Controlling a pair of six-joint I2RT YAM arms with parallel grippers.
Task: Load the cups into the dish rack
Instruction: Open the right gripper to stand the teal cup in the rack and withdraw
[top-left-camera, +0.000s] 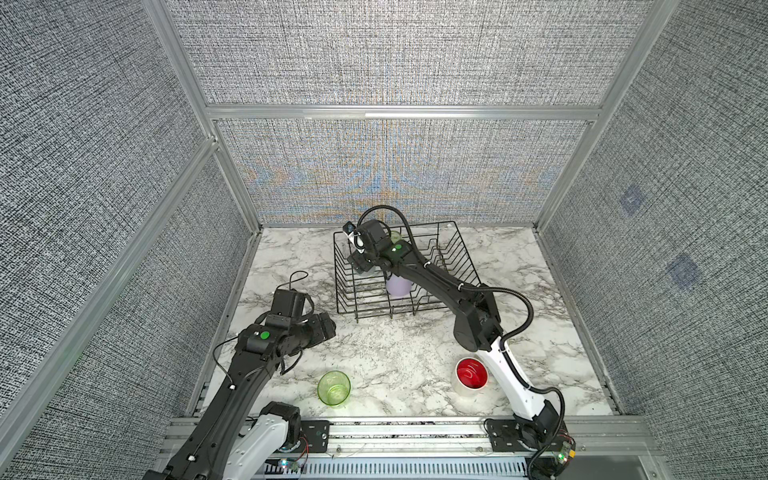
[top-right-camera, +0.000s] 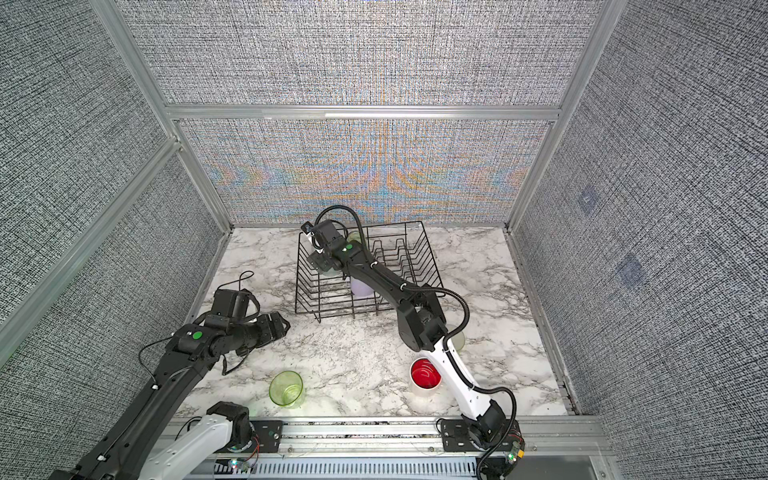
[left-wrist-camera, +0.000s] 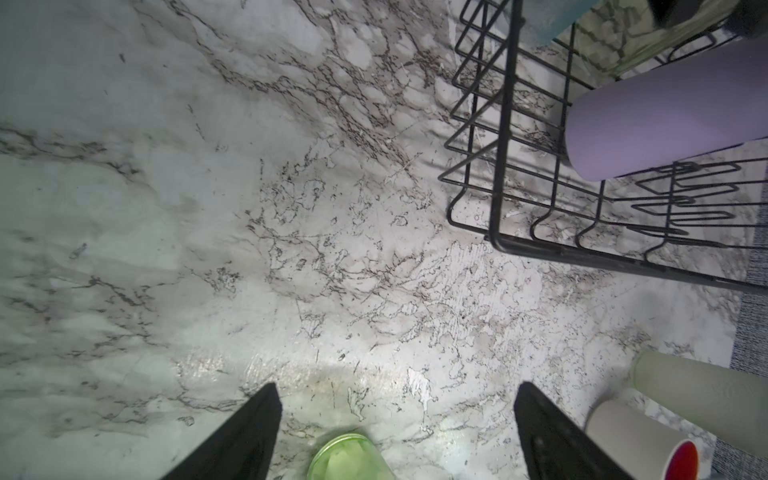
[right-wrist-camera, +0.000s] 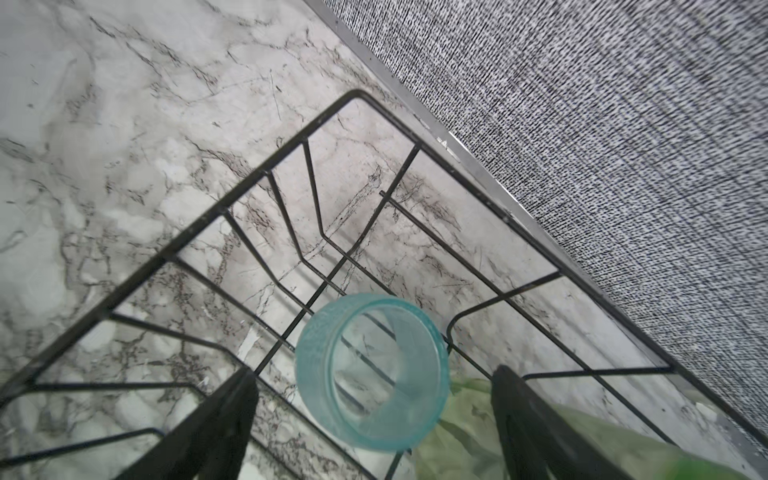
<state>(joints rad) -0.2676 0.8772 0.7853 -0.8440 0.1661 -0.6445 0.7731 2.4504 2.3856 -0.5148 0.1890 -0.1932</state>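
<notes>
Held in the far dish rack (top-left-camera: 465, 249): blue cup (right-wrist-camera: 372, 374), lilac cup (top-left-camera: 398, 286), far green cup (top-left-camera: 395, 237). Yet to be loaded, on the near tabletop (top-left-camera: 399, 353): near green cup (top-left-camera: 333, 388), red-lined cup (top-left-camera: 471, 374), frosted cup (top-right-camera: 458, 340). Both the left jaws and right jaws are spread wide, nothing gripped.

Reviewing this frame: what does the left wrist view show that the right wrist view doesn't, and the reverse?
Left wrist only: the open left gripper, a clear green cup near it, the white cup with red inside and the frosted pale cup on the table, and the lilac cup in the dish rack. Right wrist only: a clear view of the open right gripper, its fingers either side of the light blue cup, not touching it. Both: the dish rack and marble tabletop.
</notes>
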